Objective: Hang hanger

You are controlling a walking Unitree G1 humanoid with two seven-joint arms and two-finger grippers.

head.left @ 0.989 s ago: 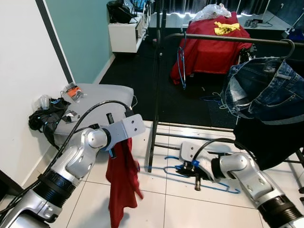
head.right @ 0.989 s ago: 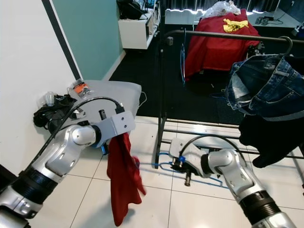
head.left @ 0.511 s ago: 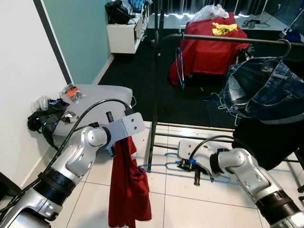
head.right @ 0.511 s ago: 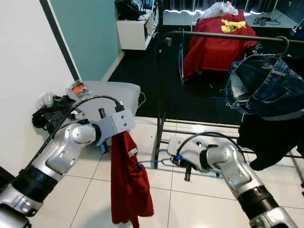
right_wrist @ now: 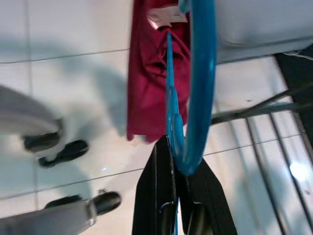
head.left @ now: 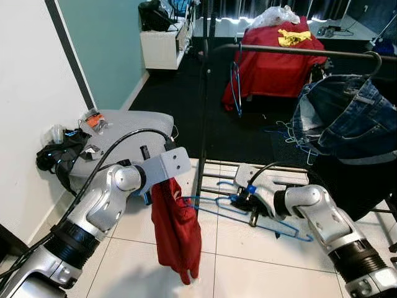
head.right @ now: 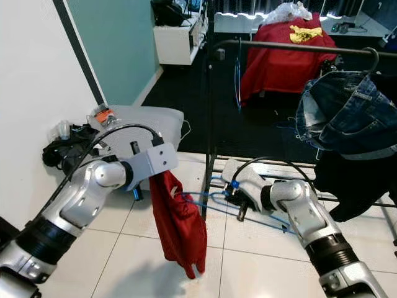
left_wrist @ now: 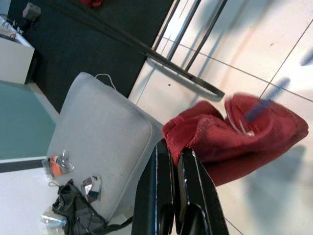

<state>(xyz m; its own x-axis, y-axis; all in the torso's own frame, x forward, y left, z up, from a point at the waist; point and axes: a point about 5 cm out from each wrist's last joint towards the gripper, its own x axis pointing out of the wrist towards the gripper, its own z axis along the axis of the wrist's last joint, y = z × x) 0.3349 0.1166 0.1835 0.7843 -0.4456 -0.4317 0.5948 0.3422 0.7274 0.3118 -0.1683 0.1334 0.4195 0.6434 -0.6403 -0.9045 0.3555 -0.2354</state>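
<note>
a: where's the hanger right now?

b: held over the tiled floor, just in front of the rack. it's blue and tilted, and the right gripper is clamped on its hook end; in the right wrist view the blue wire runs straight out from between the closed fingers.

a: and the far end?

b: it reaches toward the robot's left into the red garment. one tip is poked into the cloth near the top, beside a small white label.

a: who has the garment?

b: the left gripper. its fingers are pinched shut on the garment's upper edge, and the rest hangs bunched below it, clear of the floor. so the hanger spans between the two grippers, right one on the hook, left one on the cloth at the other end.

a: anything on the rack?

b: jeans hang from the bar on the robot's right with dark cloth beneath them, and another blue hanger hangs further back on the bar. a grey cushion lies on the floor to the robot's left, by the wall.
</note>
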